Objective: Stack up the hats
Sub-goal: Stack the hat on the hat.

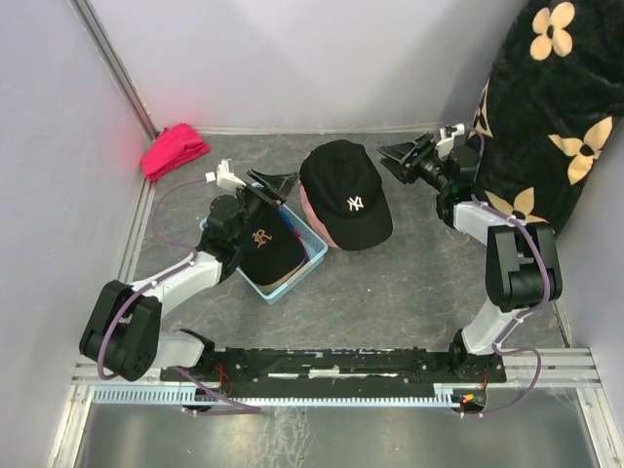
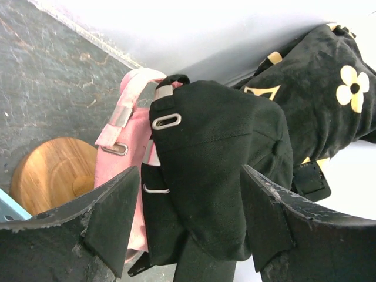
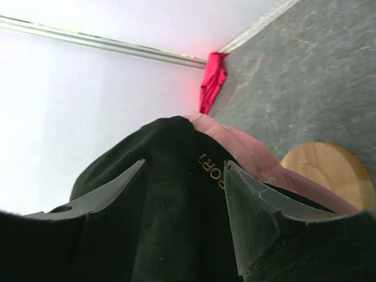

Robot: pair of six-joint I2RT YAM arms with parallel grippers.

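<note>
A black cap with a white logo [image 1: 346,195] sits on top of a light pink cap [image 1: 310,213] at mid-table. In the left wrist view the black cap's [image 2: 217,153] strap end and the pink cap [image 2: 126,147] lie just beyond my fingers. My left gripper [image 1: 278,185] [image 2: 190,170] is open, close to the stack's left side. My right gripper [image 1: 395,161] [image 3: 185,161] is open at the stack's upper right, the black cap [image 3: 170,200] filling the gap in its view. Another black cap with a gold logo [image 1: 263,244] lies on a tan one [image 1: 285,280] in a blue bin [image 1: 310,261].
A round wooden stand [image 2: 53,173] [image 3: 329,170] shows beside the pink cap. A red-pink cloth bundle [image 1: 174,149] [image 3: 212,79] lies in the back left corner. Black fabric with cream flowers [image 1: 556,107] [image 2: 329,76] hangs at the right. Walls close in left and back.
</note>
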